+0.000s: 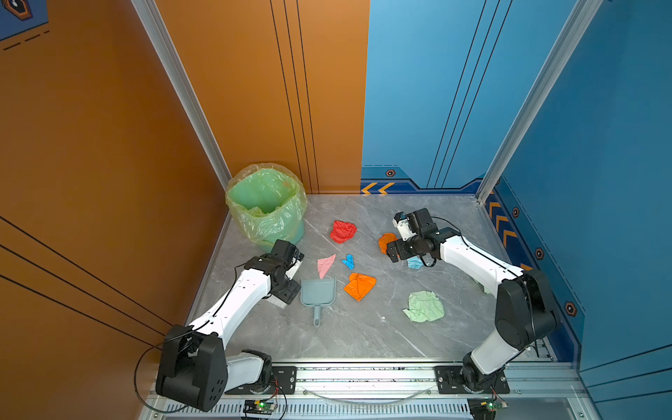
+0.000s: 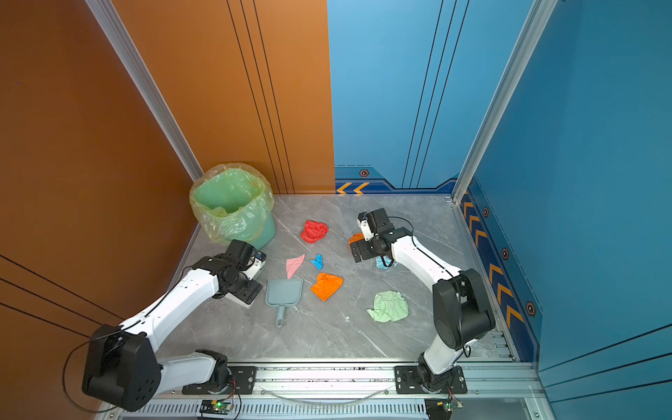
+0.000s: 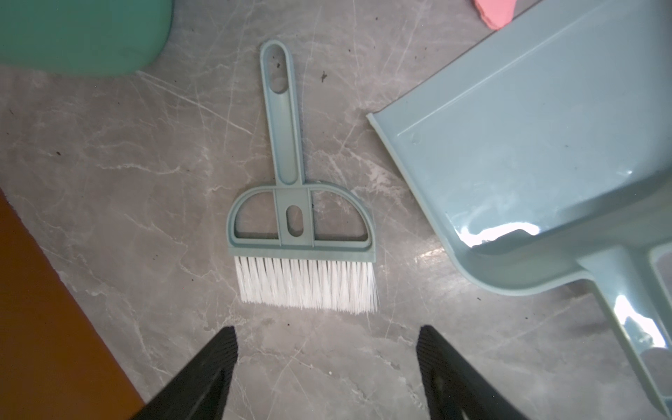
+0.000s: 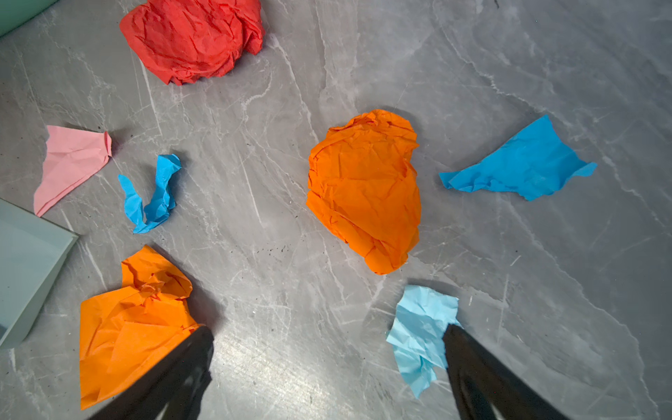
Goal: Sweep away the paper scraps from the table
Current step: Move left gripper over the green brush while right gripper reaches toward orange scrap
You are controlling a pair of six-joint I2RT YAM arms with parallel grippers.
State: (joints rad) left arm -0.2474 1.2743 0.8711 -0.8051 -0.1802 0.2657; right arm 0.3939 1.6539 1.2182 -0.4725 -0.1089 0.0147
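Both top views show me the paper scraps (image 1: 348, 262) loose on the grey marble bench (image 1: 363, 338). Taking the crumpled orange scrap (image 1: 360, 286) as my dial centre, the red ball of paper (image 1: 343, 231) lies near 12 o'clock, the pink triangle (image 1: 324, 265) at 10, the pale green sheet (image 1: 425, 306) at 4. The pale blue-grey plastic dustpan (image 1: 317, 294) sits at 9, the bagged green bin (image 1: 265, 203) farther out at 10. My left gripper (image 3: 327, 338) hangs jaws apart and empty over the blue-grey hand brush (image 3: 300, 232); my right gripper (image 4: 327, 332) is spread too, empty, one fingertip (image 4: 469, 363) by a light blue scrap (image 4: 418, 327).
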